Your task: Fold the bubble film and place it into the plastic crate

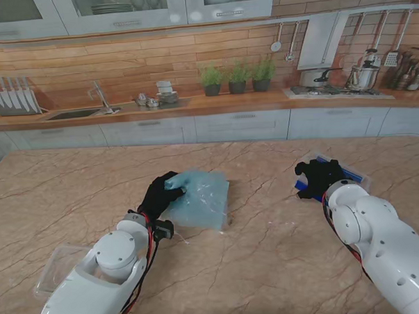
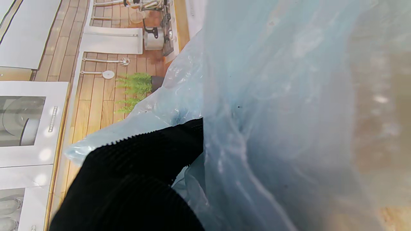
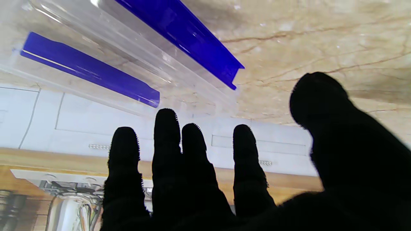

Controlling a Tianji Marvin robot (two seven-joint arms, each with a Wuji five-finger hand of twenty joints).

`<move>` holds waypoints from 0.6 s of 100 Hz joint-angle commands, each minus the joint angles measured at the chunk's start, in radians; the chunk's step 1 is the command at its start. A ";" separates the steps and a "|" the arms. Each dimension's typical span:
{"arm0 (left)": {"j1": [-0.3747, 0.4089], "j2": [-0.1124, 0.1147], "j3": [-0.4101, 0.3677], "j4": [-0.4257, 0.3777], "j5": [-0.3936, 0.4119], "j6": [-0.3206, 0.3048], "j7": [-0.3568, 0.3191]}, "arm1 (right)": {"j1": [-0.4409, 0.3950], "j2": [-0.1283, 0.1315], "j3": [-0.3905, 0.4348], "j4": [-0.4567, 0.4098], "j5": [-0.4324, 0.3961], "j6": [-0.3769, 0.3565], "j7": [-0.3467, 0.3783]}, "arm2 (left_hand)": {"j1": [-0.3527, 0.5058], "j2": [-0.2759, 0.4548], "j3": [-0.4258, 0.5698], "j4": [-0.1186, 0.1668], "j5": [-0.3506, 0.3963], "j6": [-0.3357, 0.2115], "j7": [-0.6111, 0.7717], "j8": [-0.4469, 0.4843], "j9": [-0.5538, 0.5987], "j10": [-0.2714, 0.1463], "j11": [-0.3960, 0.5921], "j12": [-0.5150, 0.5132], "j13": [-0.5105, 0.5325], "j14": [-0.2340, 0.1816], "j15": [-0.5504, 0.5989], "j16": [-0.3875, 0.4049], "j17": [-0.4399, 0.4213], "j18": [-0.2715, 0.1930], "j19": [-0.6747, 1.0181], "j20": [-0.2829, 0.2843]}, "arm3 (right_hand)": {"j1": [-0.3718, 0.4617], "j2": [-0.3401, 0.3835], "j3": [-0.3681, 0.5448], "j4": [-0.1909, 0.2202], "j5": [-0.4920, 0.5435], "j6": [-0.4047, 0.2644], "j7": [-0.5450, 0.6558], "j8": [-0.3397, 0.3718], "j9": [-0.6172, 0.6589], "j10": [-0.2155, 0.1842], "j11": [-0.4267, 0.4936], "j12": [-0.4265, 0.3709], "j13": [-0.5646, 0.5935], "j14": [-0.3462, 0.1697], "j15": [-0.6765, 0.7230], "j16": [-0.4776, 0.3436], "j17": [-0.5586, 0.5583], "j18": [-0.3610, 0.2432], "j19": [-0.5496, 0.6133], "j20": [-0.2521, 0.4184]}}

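- The left hand [image 1: 162,194] has its fingers clamped on the far-left edge of the bubble film [image 1: 199,200], which lies mid-worktop [image 1: 270,265].
- The right hand [image 1: 317,174], fingers apart and holding nothing, hovers over the plastic crate [image 1: 349,173].
- Judgement: the held edge should be drawn across evenly and the fold pressed flat.

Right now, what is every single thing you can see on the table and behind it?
Bubble film: one, pale blue, folded, middle of the table, held at its left edge.
Plastic crate: one, clear with blue strips, on the right, partly hidden by the right robot hand.
Clear tray: one, see-through, near left edge, partly hidden by the left arm.
Table: one, beige marble.
Potted plants: three, green, on the back counter.
Pots: silver, back right on the stove.
Left robot hand: one, black glove, gripping the bubble film.
Right robot hand: one, black glove, fingers spread, over the crate.
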 commanded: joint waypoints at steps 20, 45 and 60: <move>0.006 0.018 -0.019 -0.013 0.001 0.028 -0.090 | 0.012 0.000 -0.037 0.079 -0.030 0.083 -0.048 | 0.114 0.039 -0.007 0.053 -0.102 -0.026 -0.097 0.028 -0.127 -0.046 -0.053 0.035 -0.155 0.020 -0.159 0.113 -0.208 -0.039 -0.138 0.122 | 0.001 -0.035 -0.003 0.031 -0.052 0.060 -0.019 -0.023 -0.050 0.030 0.038 -0.004 -0.038 0.027 0.017 -0.012 0.032 -0.041 -0.021 0.020; -0.005 0.032 -0.020 0.002 0.029 0.019 -0.139 | 0.003 -0.004 -0.050 0.116 -0.007 0.154 -0.078 | 0.157 0.012 0.041 -0.006 -0.077 -0.046 -0.089 0.038 -0.171 -0.034 -0.029 0.001 -0.188 0.025 -0.285 0.197 -0.295 -0.028 -0.215 0.084 | 0.021 -0.040 0.065 0.032 -0.008 0.078 0.011 -0.033 0.017 0.056 0.107 0.007 0.033 0.046 0.130 0.008 0.097 -0.053 0.149 0.020; -0.005 0.037 -0.025 0.006 0.036 0.001 -0.154 | 0.019 -0.010 -0.080 0.159 0.044 0.191 -0.102 | 0.203 0.005 0.041 -0.064 -0.057 -0.052 -0.024 0.092 -0.218 -0.034 -0.020 -0.019 -0.222 0.020 -0.357 0.240 -0.340 -0.010 -0.272 0.025 | 0.122 0.020 0.109 0.030 0.138 0.037 0.076 -0.014 0.147 0.053 0.138 0.022 0.132 0.058 0.217 0.032 0.137 -0.052 0.313 -0.055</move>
